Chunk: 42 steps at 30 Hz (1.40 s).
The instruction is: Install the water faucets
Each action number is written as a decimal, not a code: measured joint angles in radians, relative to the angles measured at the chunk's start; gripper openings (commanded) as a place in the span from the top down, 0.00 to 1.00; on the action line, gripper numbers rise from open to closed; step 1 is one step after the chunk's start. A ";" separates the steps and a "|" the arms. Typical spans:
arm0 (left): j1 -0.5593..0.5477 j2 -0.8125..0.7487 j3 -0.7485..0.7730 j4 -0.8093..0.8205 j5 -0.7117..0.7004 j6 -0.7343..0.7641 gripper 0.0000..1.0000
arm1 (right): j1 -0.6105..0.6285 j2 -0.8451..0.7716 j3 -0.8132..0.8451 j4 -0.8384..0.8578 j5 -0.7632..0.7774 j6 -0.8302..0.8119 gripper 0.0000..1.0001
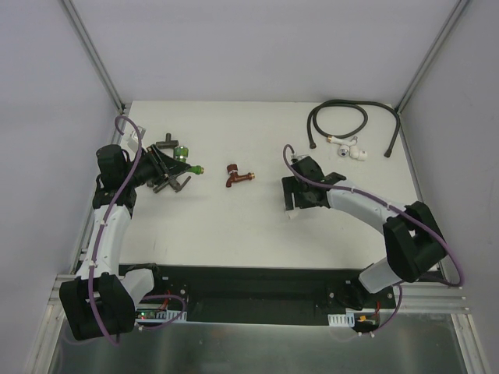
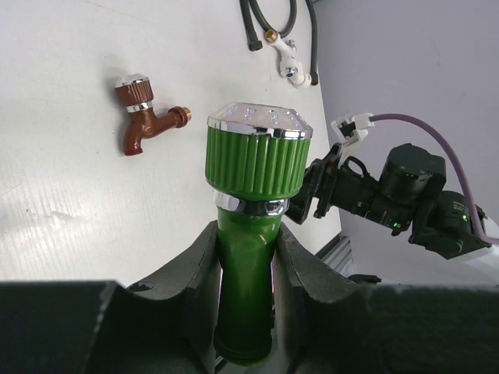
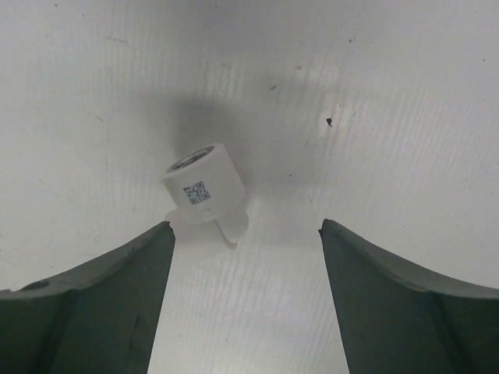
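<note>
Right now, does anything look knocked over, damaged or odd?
Nothing looks damaged or spilled. The dark red faucet with a brass-coloured end lies loose on its side, and a small white cylindrical fitting sits beneath the open right gripper. The left gripper holds the bright green faucet.

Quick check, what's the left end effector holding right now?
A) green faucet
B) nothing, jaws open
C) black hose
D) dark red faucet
A: in the left wrist view the left end effector is clamped on the body of the green faucet, while the dark red faucet lies loose on the table.
</note>
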 measured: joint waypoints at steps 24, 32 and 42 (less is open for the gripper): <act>0.000 0.000 0.000 0.000 0.000 0.000 1.00 | -0.032 0.037 -0.050 0.072 -0.112 0.211 0.39; 0.000 0.000 0.000 0.000 0.000 0.000 1.00 | -0.032 0.061 -0.054 0.076 -0.112 0.179 0.41; 0.000 0.005 0.000 0.000 0.001 0.000 1.00 | -0.031 0.060 -0.053 0.028 -0.063 0.091 0.40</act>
